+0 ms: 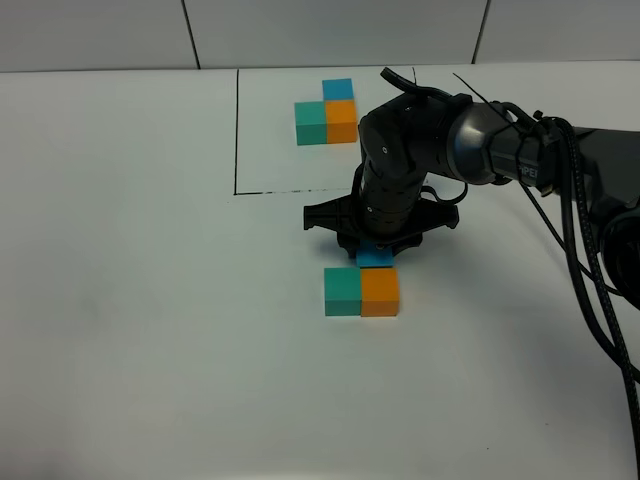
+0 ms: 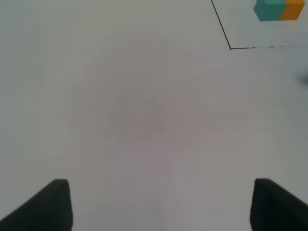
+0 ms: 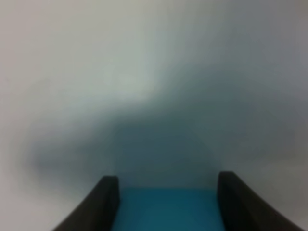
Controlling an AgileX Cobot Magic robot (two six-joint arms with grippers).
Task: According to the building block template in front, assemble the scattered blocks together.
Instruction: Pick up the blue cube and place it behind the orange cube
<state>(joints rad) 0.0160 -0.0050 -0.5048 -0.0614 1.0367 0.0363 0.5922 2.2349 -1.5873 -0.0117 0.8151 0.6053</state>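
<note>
The building block template (image 1: 327, 110) lies at the back inside a thin black rectangle: teal and orange cubes side by side, with a blue cube behind the orange one. Of the scattered blocks, the teal one (image 1: 342, 292) and the orange one (image 1: 380, 293) stand touching in the middle of the table. The blue block (image 1: 375, 257) is right behind the orange one, and my right gripper (image 1: 375, 246) is shut on it from above. In the right wrist view the blue block (image 3: 166, 209) fills the gap between the dark fingers (image 3: 103, 202). My left gripper (image 2: 159, 207) is open over bare table.
The table (image 1: 130, 300) is white. The black drawn line (image 1: 236, 130) borders the template area, and its corner (image 2: 230, 48) shows in the left wrist view with the template's teal cube (image 2: 269, 9) and orange cube (image 2: 293, 9). The right arm's cables (image 1: 590, 270) hang at the right.
</note>
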